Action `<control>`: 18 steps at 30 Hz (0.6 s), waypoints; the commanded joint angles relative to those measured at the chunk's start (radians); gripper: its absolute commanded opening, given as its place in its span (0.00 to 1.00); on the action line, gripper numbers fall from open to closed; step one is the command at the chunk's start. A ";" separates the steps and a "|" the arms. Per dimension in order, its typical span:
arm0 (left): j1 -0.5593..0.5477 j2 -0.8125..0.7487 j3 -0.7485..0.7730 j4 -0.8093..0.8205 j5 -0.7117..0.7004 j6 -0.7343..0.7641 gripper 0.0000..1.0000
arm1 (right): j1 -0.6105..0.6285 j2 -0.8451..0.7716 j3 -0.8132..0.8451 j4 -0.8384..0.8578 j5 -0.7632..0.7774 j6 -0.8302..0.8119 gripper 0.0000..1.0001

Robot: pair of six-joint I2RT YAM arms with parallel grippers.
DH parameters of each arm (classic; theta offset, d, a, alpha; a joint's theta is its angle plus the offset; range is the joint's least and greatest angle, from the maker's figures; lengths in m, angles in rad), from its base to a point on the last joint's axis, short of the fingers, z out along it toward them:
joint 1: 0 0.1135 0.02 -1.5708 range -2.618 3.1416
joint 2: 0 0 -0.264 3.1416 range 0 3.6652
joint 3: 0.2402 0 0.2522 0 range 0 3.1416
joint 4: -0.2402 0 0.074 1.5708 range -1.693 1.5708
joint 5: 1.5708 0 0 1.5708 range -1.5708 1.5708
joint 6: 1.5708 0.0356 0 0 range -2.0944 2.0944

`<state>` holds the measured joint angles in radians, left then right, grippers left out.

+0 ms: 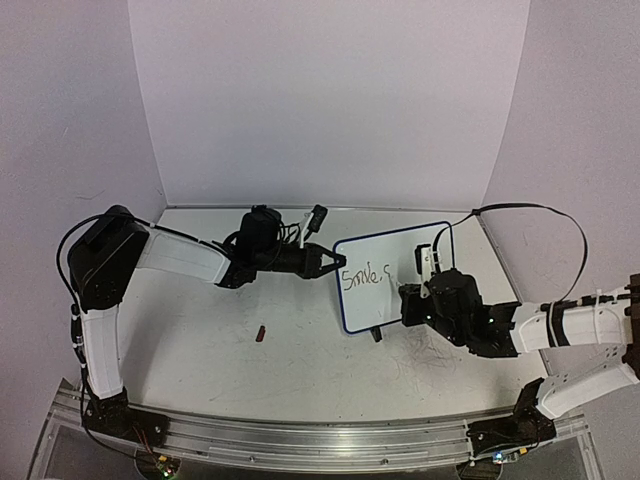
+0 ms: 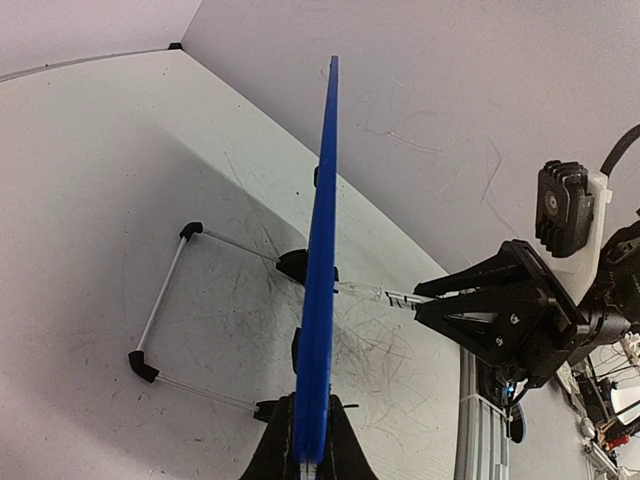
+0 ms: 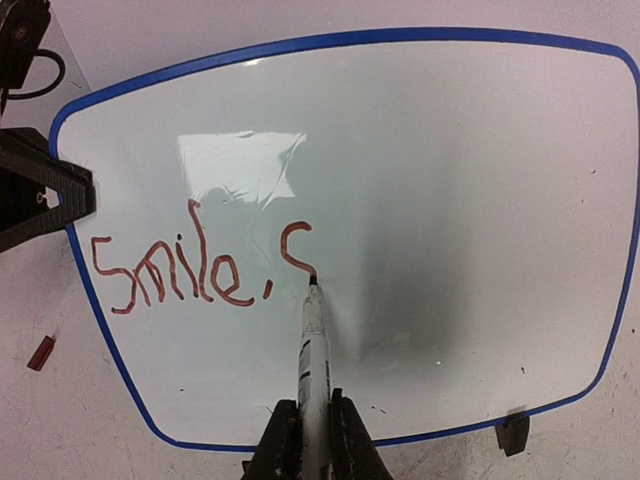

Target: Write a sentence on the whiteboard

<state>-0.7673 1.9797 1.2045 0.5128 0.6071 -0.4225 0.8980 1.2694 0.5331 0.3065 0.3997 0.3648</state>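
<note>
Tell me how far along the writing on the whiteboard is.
Done: the sentence reads "Smile," so far on the whiteboard. In hand: the right tool grips a marker, tip on the board partway through a curved next letter, while the left tool clamps the board's edge. Left: the remaining words; the board's right half is blank.

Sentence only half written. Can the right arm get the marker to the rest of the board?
Probably yes. The right gripper holds the marker on the board; the surface past the writing is bare, and the left gripper clamps only its left edge.
</note>
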 commanded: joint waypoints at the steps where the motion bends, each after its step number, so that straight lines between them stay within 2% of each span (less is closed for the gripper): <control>1: 0.010 -0.045 -0.003 -0.059 -0.015 0.014 0.00 | 0.013 0.010 0.027 -0.043 0.010 0.011 0.00; 14: 0.010 -0.049 -0.008 -0.059 -0.017 0.014 0.00 | 0.013 0.028 0.036 0.037 -0.025 -0.018 0.00; 18: 0.010 -0.052 -0.011 -0.059 -0.017 0.015 0.00 | 0.013 -0.035 0.022 0.018 0.013 0.001 0.00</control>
<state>-0.7666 1.9758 1.2041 0.5060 0.6065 -0.4220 0.9089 1.2763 0.5331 0.3052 0.3974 0.3608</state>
